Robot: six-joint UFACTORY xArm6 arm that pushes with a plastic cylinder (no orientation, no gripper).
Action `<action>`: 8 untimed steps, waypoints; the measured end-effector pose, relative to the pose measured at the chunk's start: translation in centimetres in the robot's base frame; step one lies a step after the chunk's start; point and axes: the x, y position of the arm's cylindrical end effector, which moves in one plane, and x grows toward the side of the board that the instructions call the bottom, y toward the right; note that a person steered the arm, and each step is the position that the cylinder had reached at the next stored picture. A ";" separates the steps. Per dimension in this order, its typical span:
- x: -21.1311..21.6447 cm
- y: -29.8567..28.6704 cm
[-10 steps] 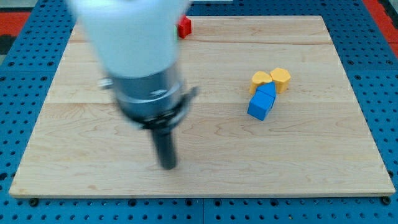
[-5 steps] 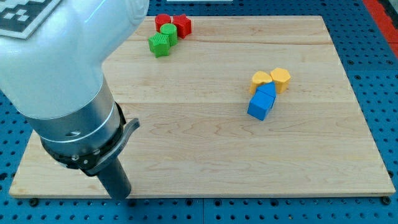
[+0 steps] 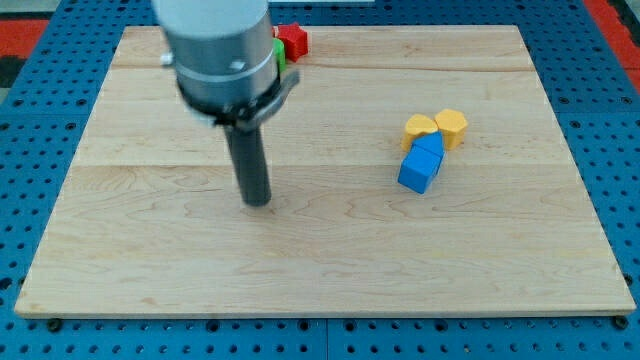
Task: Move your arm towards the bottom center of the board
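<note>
My tip [image 3: 259,201] rests on the wooden board [image 3: 320,260], left of the board's centre and about halfway down it. It touches no block. Two blue blocks [image 3: 421,163] lie right of centre, stacked in a short line, with a yellow heart-shaped block [image 3: 419,126] and a yellow hexagonal block [image 3: 452,127] touching their upper end. All of these are well to the right of my tip. A red block [image 3: 293,41] and a sliver of a green block [image 3: 279,52] show at the top, the green one mostly hidden behind my arm.
The board sits on a blue perforated table [image 3: 620,150]. My arm's wide grey body [image 3: 222,50] covers the top left part of the board.
My arm swung from the bottom edge of the board, left of centre, up and to the right, so the tip now stands near mid-height. The blocks have not moved.
</note>
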 end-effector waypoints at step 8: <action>-1.2 -11.7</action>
